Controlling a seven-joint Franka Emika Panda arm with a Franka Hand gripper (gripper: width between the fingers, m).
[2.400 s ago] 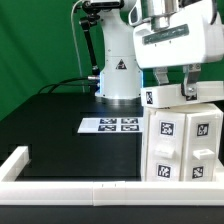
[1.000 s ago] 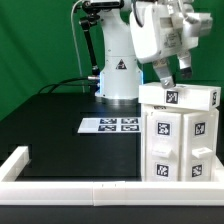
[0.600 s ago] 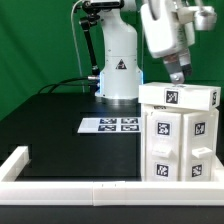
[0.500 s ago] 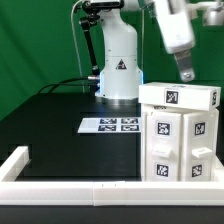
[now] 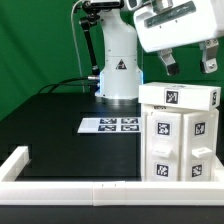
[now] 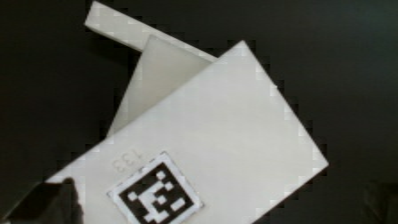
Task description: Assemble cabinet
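Note:
The white cabinet [image 5: 180, 145] stands at the exterior view's right, near the front rail, with square tags on its front blocks. A flat white top panel [image 5: 180, 96] with three tags lies on it. My gripper [image 5: 190, 64] hangs a little above that panel, open and empty, with its two dark fingers apart. In the wrist view the white panel [image 6: 222, 120] fills the middle, seen from above, with a tag [image 6: 164, 190] near the edge. One dark fingertip [image 6: 39, 205] shows beside it.
The marker board [image 5: 110, 125] lies flat on the black table, to the exterior view's left of the cabinet. A long white border rail [image 5: 60, 188] runs along the front and turns up the left side. The white robot base [image 5: 118, 70] stands behind.
The gripper, which held the top panel on the cabinet, has let go, risen and turned. The panel stays on the cabinet.

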